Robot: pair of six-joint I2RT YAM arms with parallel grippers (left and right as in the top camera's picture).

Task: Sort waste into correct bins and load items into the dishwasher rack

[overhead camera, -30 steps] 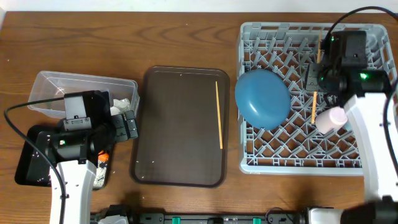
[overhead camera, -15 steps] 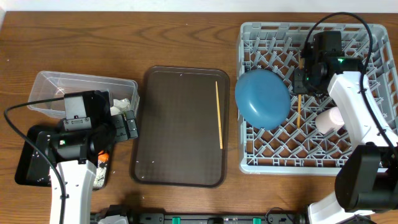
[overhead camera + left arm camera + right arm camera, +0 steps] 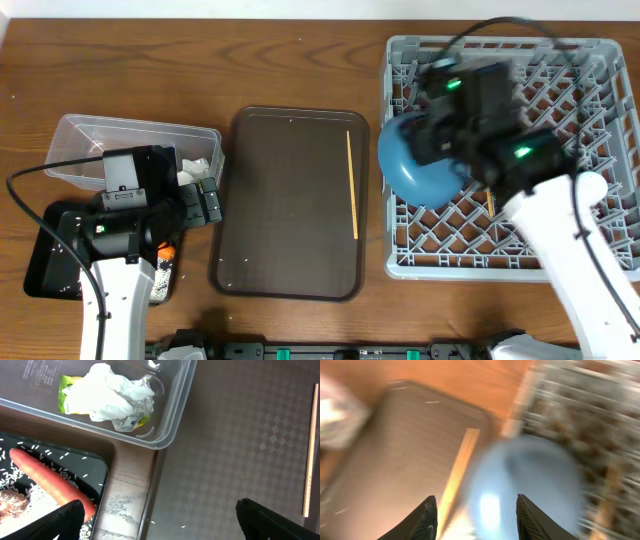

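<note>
My right gripper [image 3: 477, 520] is open and empty, blurred by motion, over the left edge of the grey rack [image 3: 600, 100]. Below it are the blue plate [image 3: 535, 475], which leans at the rack's left side [image 3: 405, 175], and a chopstick [image 3: 457, 470] lying on the brown tray [image 3: 352, 185]. A bit of a second chopstick [image 3: 490, 203] shows in the rack beside the arm. My left gripper [image 3: 160, 520] is open and empty over the gap between bins and brown tray. The crumpled wrapper [image 3: 115, 400] lies in the clear tub [image 3: 175, 415]. The carrot [image 3: 50, 482], rice [image 3: 20, 485] and a brownish scrap [image 3: 7, 510] lie in the black tray [image 3: 102, 467].
The brown serving tray [image 3: 290, 200] sits between the bins and the rack, with a few rice grains [image 3: 182, 526] on it. My right arm [image 3: 540, 190] crosses the rack and hides its middle. Of the cups and bowl, only the white end of one cup is visible.
My right arm has swung left from the rack's middle to above the blue plate. The pink cup is now hidden under it. The left arm has not moved.
</note>
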